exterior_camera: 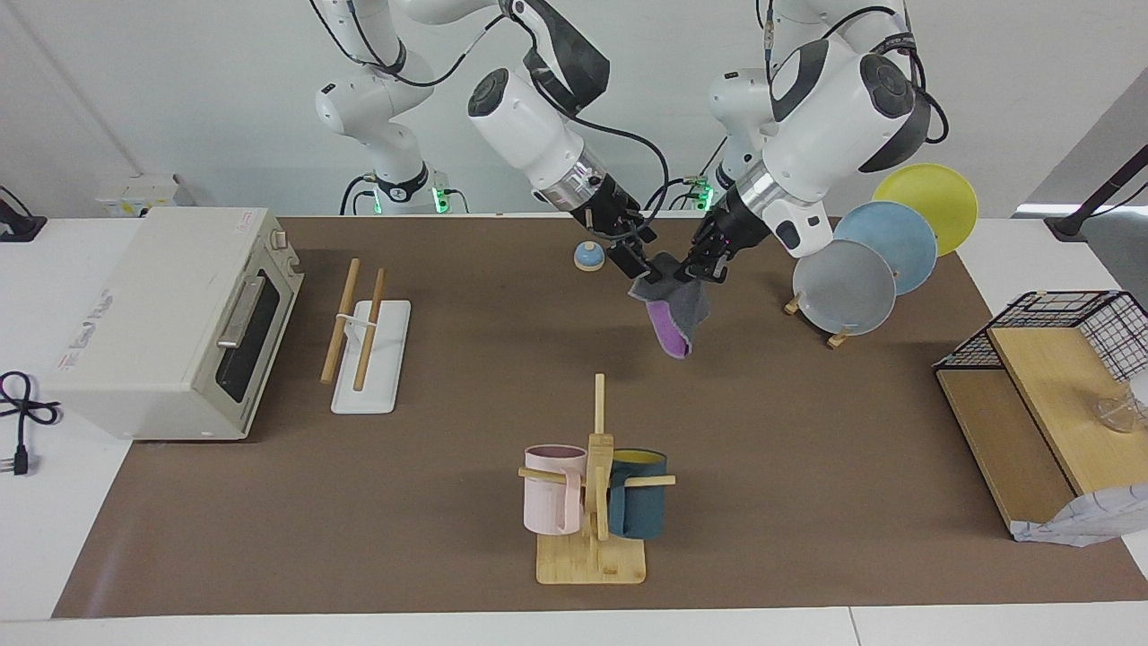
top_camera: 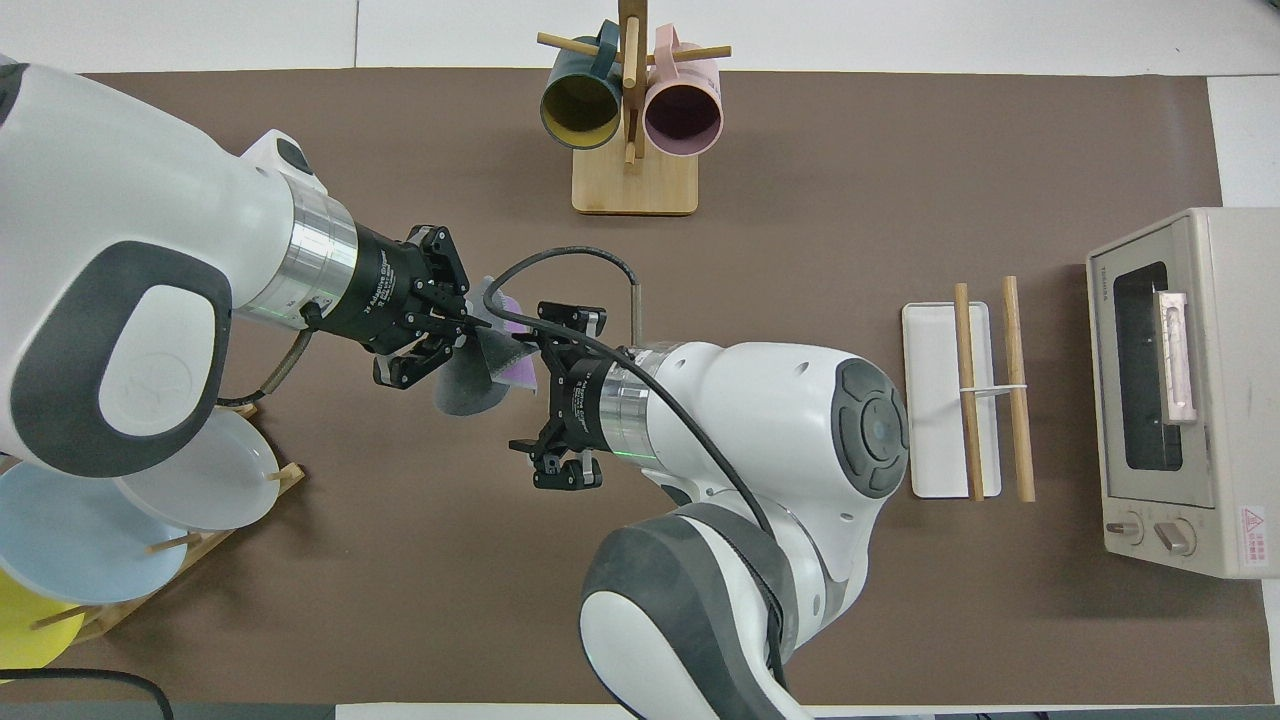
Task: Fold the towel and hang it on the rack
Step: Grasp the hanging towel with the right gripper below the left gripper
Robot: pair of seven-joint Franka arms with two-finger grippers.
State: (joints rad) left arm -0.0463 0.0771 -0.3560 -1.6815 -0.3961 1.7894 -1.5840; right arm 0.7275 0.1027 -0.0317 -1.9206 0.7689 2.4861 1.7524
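Purple-grey towel hangs mid-air, upper centre of frame, doubled over. Left gripper clenched on top edge; right gripper spread wide beside it. Soft, light, floppy: pinch corners. Rack far left.

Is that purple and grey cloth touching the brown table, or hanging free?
Apart. In the facing view the purple and grey cloth dangles from the left gripper, shut on its top edge, with bare brown table showing below its lowest tip.
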